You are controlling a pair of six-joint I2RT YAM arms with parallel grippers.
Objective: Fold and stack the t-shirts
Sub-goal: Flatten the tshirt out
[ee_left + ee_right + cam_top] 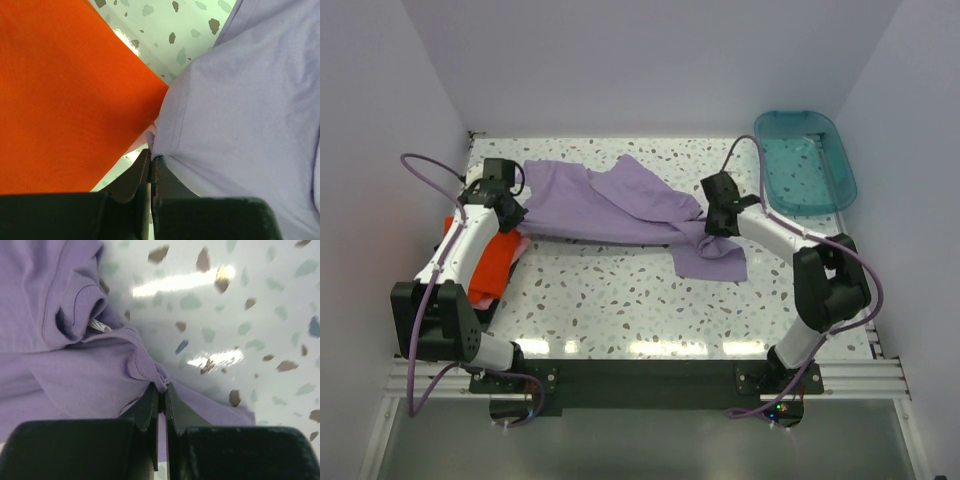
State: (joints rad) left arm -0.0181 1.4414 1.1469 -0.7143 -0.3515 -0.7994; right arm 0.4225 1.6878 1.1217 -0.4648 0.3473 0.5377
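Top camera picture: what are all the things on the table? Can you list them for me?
lavender t-shirt: one, light purple, rumpled across the middle of the table
orange-red t-shirt: one, bright orange-red, left edge, partly under the left arm
pink cloth: one, pink, peeking out at the orange-red t-shirt's edge
tub: one, see-through teal, far right corner
table: one, white with speckles
cables: two, purple, one along each arm
left fingers: black, shut on the lavender t-shirt's left edge
right fingers: black, shut on its right side
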